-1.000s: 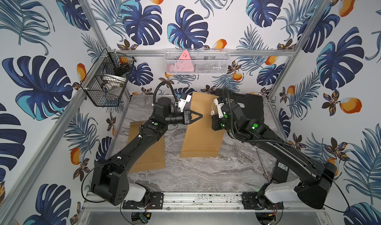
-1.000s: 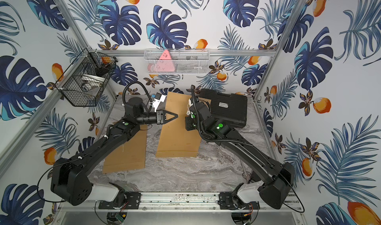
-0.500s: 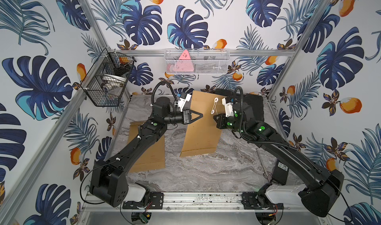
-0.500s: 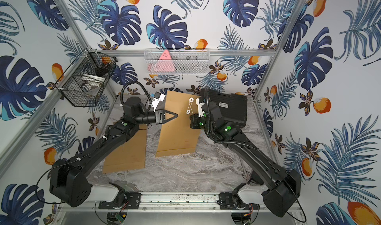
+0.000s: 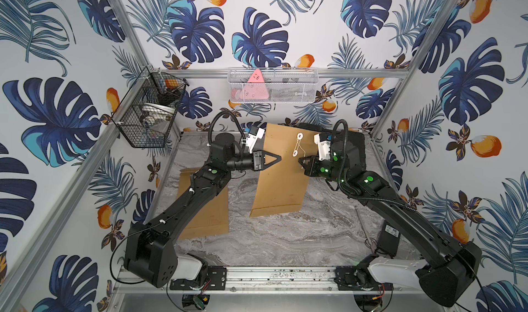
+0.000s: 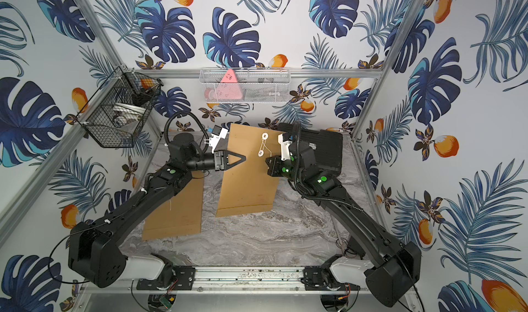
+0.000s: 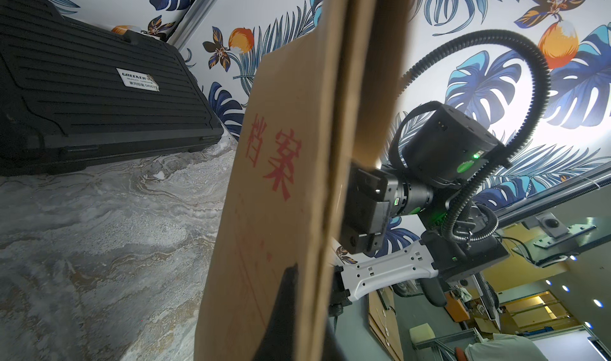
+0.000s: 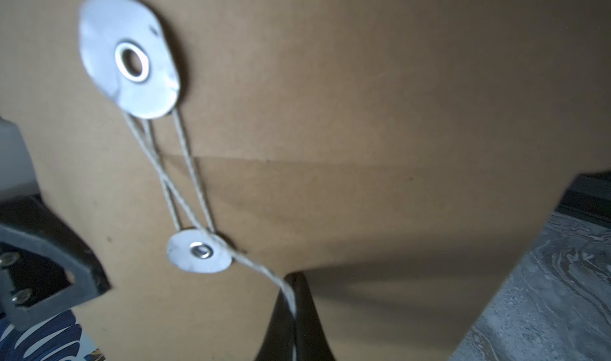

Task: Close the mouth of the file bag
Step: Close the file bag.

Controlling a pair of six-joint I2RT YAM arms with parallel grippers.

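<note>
Right wrist view gives you the crux: the right gripper (image 8: 294,313) is pinched shut on the white string (image 8: 261,270), which runs fairly straight from its tips to the body disc (image 8: 198,252), just beyond them. From that disc the string crosses over the flap's edge to the flap disc (image 8: 130,57).

In both top views the file bag (image 5: 278,187) stands nearly upright over the marble table (image 5: 314,233). Its long axis runs from the table up to the mouth, and the two discs line up along that axis.

The left gripper (image 5: 276,158) is clamped on the bag's side edge, across from the right arm, so it only steadies the bag. Your right arm is the one nearer the discs. It looks as if your next loop has to circle a disc close to the paper, or the string may slip off.
</note>
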